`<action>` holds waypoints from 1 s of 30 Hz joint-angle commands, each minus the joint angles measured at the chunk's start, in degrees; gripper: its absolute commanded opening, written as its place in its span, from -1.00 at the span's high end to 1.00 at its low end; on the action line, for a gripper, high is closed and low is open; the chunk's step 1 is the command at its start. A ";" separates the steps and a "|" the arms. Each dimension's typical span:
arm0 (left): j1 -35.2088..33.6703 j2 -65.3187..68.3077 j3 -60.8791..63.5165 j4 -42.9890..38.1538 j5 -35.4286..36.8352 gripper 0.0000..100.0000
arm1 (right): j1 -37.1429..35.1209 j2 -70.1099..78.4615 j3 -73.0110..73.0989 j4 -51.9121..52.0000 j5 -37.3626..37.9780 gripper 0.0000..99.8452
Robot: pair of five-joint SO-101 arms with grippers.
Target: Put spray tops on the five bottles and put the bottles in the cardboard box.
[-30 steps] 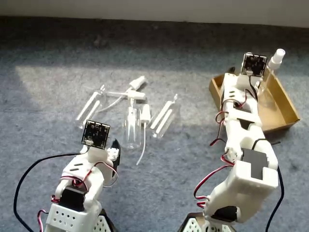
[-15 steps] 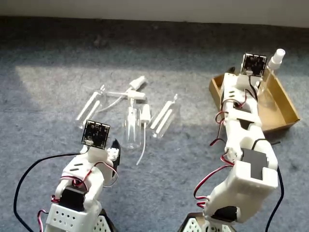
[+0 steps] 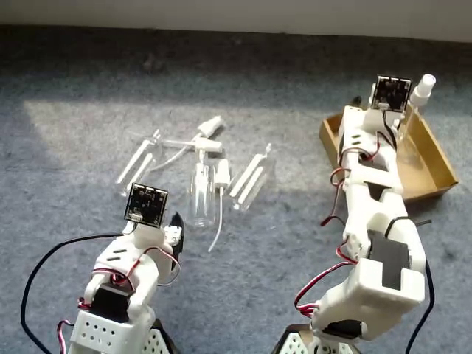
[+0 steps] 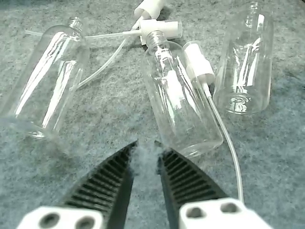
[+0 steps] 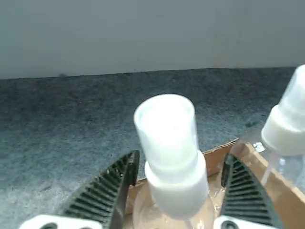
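Between the right gripper's [image 5: 181, 156] spread jaws, a capped bottle [image 5: 167, 143] stands in the box [image 3: 330, 140]. It looks released, so lift clear next. The left gripper [image 4: 146, 145], barely parted and empty, faces uncapped bottles [image 4: 178, 95].

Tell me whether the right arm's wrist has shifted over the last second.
Yes, slightly: the right arm's wrist edged toward the cardboard box's far end.
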 commanded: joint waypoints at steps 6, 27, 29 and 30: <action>-0.48 -0.40 1.19 -0.79 0.35 0.99 | -0.66 -4.44 -0.66 6.20 0.26 0.51; -0.48 -0.40 1.19 -0.79 0.35 0.99 | -0.57 -4.53 -4.00 10.68 0.62 0.51; -0.48 -0.40 1.19 -0.79 0.35 0.99 | -0.57 -4.53 -4.00 10.68 0.62 0.51; -0.48 -0.40 1.19 -0.79 0.35 0.99 | -0.57 -4.53 -4.00 10.68 0.62 0.51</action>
